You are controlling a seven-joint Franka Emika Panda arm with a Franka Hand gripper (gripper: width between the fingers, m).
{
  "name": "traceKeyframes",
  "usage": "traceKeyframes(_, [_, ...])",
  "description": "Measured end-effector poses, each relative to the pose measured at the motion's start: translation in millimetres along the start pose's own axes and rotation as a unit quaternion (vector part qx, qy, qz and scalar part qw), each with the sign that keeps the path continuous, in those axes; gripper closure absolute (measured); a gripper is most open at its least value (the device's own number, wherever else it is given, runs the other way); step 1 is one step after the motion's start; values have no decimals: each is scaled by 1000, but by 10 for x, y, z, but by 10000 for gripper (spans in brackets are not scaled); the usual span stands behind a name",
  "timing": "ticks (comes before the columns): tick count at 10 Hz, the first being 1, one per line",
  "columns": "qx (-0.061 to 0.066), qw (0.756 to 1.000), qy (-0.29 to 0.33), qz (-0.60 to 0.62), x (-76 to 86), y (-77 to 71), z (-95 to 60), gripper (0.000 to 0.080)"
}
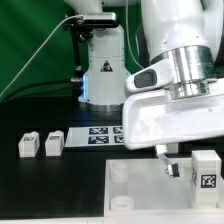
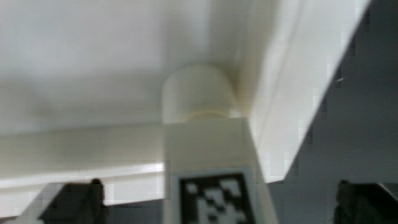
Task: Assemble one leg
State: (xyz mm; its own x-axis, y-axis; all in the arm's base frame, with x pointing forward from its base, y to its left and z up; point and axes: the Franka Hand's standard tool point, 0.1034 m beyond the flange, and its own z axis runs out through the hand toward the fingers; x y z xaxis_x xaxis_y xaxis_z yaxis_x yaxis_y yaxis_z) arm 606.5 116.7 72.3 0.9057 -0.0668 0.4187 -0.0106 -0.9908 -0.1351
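One leg (image 2: 214, 190), a white block with a black-and-white tag, stands upright at a round corner socket (image 2: 199, 88) of the large white panel (image 2: 89, 90). In the exterior view this leg (image 1: 207, 172) stands on the panel (image 1: 140, 195) at the exterior view's right. My gripper (image 2: 222, 208) is open, with one dark finger (image 2: 79, 203) on each side of the leg and a clear gap to it on both sides. In the exterior view the gripper (image 1: 188, 167) hangs low beside the leg, with only one finger (image 1: 170, 165) showing.
Two more small white legs (image 1: 27, 145) (image 1: 54, 143) lie on the black table at the exterior view's left. The marker board (image 1: 105, 133) lies behind the panel. Two empty round sockets (image 1: 120, 172) (image 1: 120, 203) sit on the panel's near-left side. The robot base (image 1: 100, 70) stands at the back.
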Motion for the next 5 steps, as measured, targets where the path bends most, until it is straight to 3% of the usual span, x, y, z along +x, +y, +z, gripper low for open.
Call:
traceKeyframes(1, [3, 1000, 1, 14, 173, -29, -104, 150])
traceKeyframes(2, [3, 999, -36, 18, 128, 2, -66, 150])
traceKeyframes(4, [13, 989, -147, 32, 273, 73, -122, 150])
traceKeyframes(5, [18, 978, -206, 37, 235, 72, -120, 150])
